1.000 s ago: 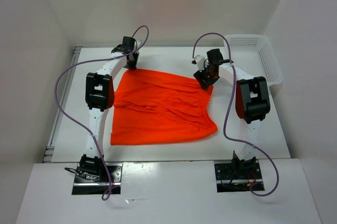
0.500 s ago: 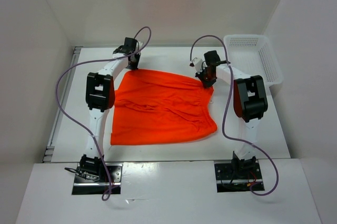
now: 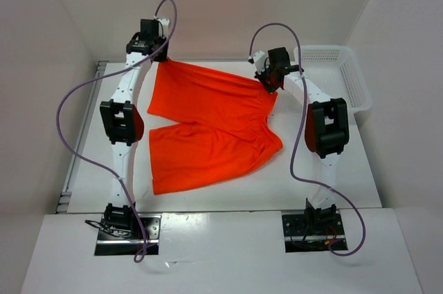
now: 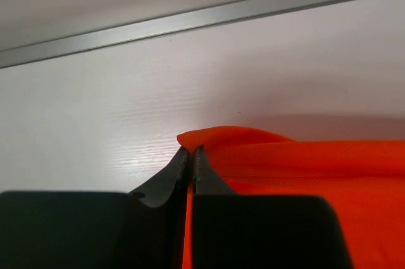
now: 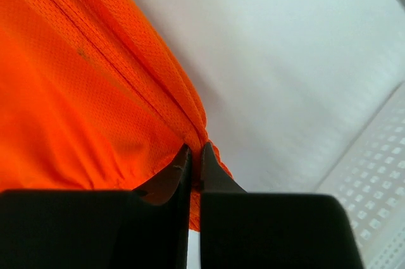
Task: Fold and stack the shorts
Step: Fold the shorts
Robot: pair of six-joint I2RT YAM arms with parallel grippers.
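Now, left gripper (image 4: 191, 150): clenched on the far left hem corner of the shorts (image 3: 208, 128).
right gripper (image 5: 195, 147): pinched tight on the far end of the gathered waistband.
shorts: orange-red, spread across the white table (image 3: 90, 155); far edge stretched between both grippers, near leg lying flat.
basket (image 3: 346, 76): white, perforated plastic, at the far right corner, just beside the right gripper.

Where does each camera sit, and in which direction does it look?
Top external: above, behind the robot, looking down at the shorts on the table; left arm, right arm show.
Left wrist: on left arm, looking along the shut left gripper at a shorts corner.
Right wrist: on right arm, looking past the shut right gripper at the shorts; basket at right.
Shared: all show the shorts.
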